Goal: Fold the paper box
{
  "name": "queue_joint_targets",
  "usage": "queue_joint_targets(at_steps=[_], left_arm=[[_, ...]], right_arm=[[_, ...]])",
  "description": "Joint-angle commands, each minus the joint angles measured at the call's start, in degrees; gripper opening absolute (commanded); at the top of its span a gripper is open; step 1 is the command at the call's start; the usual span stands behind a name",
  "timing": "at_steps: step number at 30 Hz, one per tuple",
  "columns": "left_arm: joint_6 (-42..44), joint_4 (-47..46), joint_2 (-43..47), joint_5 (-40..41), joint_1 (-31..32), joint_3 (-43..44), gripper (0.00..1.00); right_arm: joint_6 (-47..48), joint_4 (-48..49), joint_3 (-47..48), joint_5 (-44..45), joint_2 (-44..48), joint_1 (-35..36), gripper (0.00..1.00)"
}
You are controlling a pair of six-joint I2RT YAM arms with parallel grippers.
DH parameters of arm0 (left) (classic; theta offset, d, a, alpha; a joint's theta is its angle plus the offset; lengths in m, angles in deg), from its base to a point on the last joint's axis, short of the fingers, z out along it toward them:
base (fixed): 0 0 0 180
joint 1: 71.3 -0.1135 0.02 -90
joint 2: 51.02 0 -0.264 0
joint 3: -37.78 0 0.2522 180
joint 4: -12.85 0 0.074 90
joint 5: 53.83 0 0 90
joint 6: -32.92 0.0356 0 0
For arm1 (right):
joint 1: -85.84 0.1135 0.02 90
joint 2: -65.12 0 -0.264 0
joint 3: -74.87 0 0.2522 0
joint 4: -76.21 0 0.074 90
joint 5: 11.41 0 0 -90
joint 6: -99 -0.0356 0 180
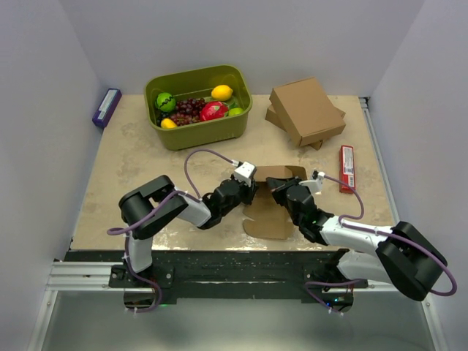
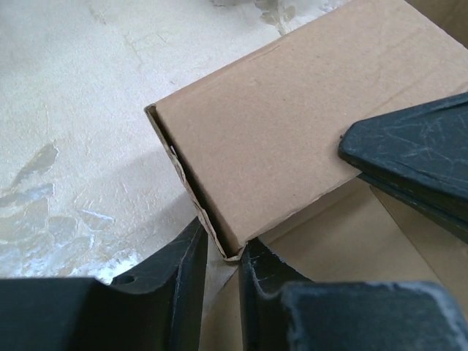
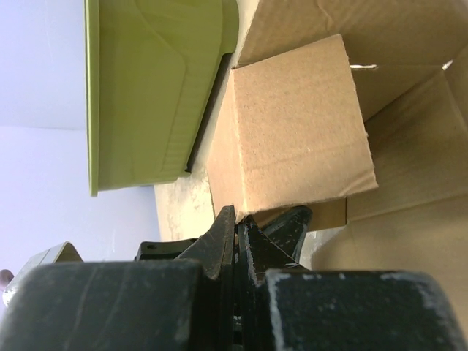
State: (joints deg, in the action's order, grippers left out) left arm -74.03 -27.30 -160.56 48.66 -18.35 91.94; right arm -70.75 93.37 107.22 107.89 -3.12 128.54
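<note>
**Q:** What lies at the centre of the overhead view?
**A:** The paper box point(image 1: 272, 212), a brown cardboard blank only partly set up. It rests on the table point(image 1: 131, 161) towards the near edge, between the two arms. One raised panel point(image 2: 278, 124) stands at its far end, with side flaps also up at the far right corner.

**Q:** How are the left fingers point(image 2: 179, 281) set?
**A:** Narrow. In the left wrist view they pinch the lower corner of the raised panel, and the cardboard edge sits in the slot between them.

**Q:** And the right fingers point(image 3: 219, 241)?
**A:** Drawn almost together. In the right wrist view their tips meet the bottom corner of the raised panel. In the left wrist view they enter from the right, clamped across that panel's lower edge. The two pairs of fingers are near one another on the cardboard.

**Q:** What else stands on the table?
**A:** A green bin point(image 1: 197, 124) holding fruit point(image 1: 213, 111) sits far centre-left. A stack of folded boxes point(image 1: 307, 110) is to its right. A red packet point(image 1: 347, 168) lies right of the paper box. A purple-blue carton point(image 1: 107, 107) lies at the far left edge.
</note>
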Motion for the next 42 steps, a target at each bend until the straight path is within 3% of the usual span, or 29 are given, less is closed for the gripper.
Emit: queue_joint_targets(at_steps=[1, 2, 7, 8, 9, 12, 15, 21, 30, 34, 42], left_arm=[[1.13, -3.58, 0.64, 5.70, 0.23, 1.87, 0.22], [1.22, -2.00, 0.90, 6.05, 0.23, 2.13, 0.19], [1.48, 4.86, 2.48, 11.15, -0.04, 3.63, 0.01], [1.57, 7.22, 3.62, 11.41, -0.65, 3.80, 0.00], [1.57, 8.63, 4.24, 11.33, -1.18, 3.89, 0.00], [1.22, 15.48, 6.08, 8.35, -4.25, 5.04, 0.00], [1.04, 19.71, 8.45, 4.40, -7.68, 4.95, 0.00], [3.76, 29.29, 11.89, 1.14, -11.02, 7.14, 0.00], [4.47, 38.53, 13.47, -4.58, -14.71, 10.57, 0.00], [4.29, 38.53, 13.12, -5.63, -15.86, 10.40, 0.00], [4.56, 38.97, 12.77, -5.64, -16.04, 10.75, 0.00]], right_arm=[[0.91, -3.75, -0.49, 0.58, -0.48, 0.28, 0.00], [1.52, -3.93, -0.14, 0.58, -0.31, 0.37, 0.01], [5.73, -6.03, 1.97, -0.29, 2.23, 0.28, 0.30], [7.57, -6.48, 2.85, -0.64, 2.85, 0.28, 0.36], [8.89, -6.66, 3.46, -1.69, 3.64, 0.28, 0.48], [14.69, -8.41, 6.36, -3.98, 6.63, 0.28, 0.67], [19.61, -12.19, 9.79, -7.32, 9.18, 0.37, 0.74], [28.84, -24.73, 16.12, -10.23, 13.22, 0.37, 0.77], [42.21, -37.23, 18.15, -1.09, 12.35, 0.28, 0.78], [39.77, -38.13, 15.96, 1.55, 10.42, 0.46, 0.76], [38.35, -28.66, 12.96, 3.92, 4.98, 1.78, 0.72]])
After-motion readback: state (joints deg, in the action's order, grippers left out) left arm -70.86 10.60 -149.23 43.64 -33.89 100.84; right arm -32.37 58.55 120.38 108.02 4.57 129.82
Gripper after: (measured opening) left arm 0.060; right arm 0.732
